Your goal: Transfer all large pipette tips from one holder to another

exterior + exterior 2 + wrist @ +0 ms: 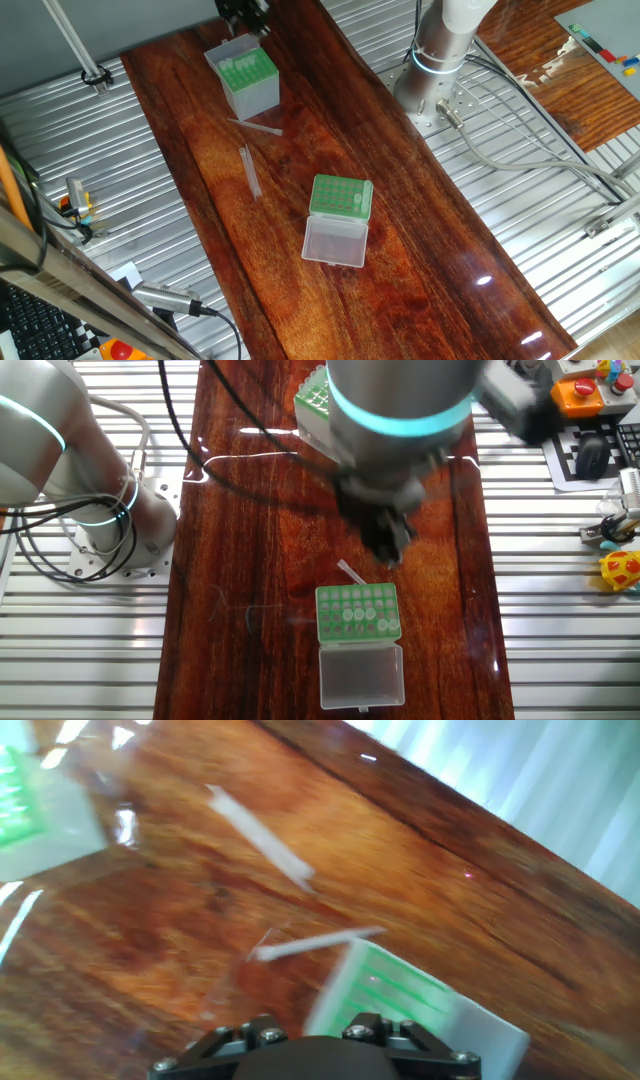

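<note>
The arm's gripper (245, 12) hangs high above the taller translucent box (242, 78), at the box's far edge as one fixed view shows it. It is blurred in the other fixed view and its fingers are out of frame in the hand view. So it cannot be told how wide the jaws stand, or whether they carry anything.

The box's green insert (358, 610) shows several pale large pipette tips (366, 616) seated in its holes. 3 more tips lie flat on the wooden table (420, 230). 1 loose tip (256, 127) lies just beside the box's foot, and the other 2 loose tips lie side by side a little further from the box. The low green rack (340, 197) sits well apart from the box, beyond all the loose tips, with its clear lid (335, 242) folded open. Most of its holes look empty, though several pale spots may be tips left in it.

The transfer seems well along, with the arm at the delivery end of a cycle. What remains is probably the 3 tips on the table and any still in the rack. A tip lying flat calls for a low, narrow pinch across its width, then turning it upright, narrow end down, over a free hole in the box.
</note>
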You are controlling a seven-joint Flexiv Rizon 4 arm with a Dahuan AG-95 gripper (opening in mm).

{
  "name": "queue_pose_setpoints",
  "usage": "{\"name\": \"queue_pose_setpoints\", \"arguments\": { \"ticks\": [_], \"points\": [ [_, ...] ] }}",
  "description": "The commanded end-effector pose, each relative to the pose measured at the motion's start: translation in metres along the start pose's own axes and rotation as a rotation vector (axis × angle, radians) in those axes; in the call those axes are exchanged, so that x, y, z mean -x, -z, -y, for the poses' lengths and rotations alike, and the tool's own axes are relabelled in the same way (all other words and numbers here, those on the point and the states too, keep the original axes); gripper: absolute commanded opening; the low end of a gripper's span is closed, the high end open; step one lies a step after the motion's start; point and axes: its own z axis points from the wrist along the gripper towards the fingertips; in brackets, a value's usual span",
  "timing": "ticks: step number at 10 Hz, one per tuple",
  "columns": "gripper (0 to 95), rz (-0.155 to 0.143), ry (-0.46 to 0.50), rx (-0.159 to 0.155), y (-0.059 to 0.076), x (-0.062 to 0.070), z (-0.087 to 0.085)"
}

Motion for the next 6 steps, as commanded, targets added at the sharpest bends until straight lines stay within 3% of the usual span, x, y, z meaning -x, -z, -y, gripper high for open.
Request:
{"name": "queue_pose_setpoints", "arguments": {
  "ticks": [1,2,4,5,6],
  "points": [
    [57.0,-0.029,-0.090,-0.005,-0.014,0.044,-0.094],
    [38.0,-0.019,-0.114,-0.012,-0.017,0.043,-0.105],
    [38.0,0.011,-0.139,-0.053,-0.018,0.036,-0.104],
    [38.0,0.010,-0.093,-0.053,-0.018,0.036,-0.104],
    [38.0,0.008,-0.027,-0.032,-0.018,0.036,-0.104]
  ]
}}
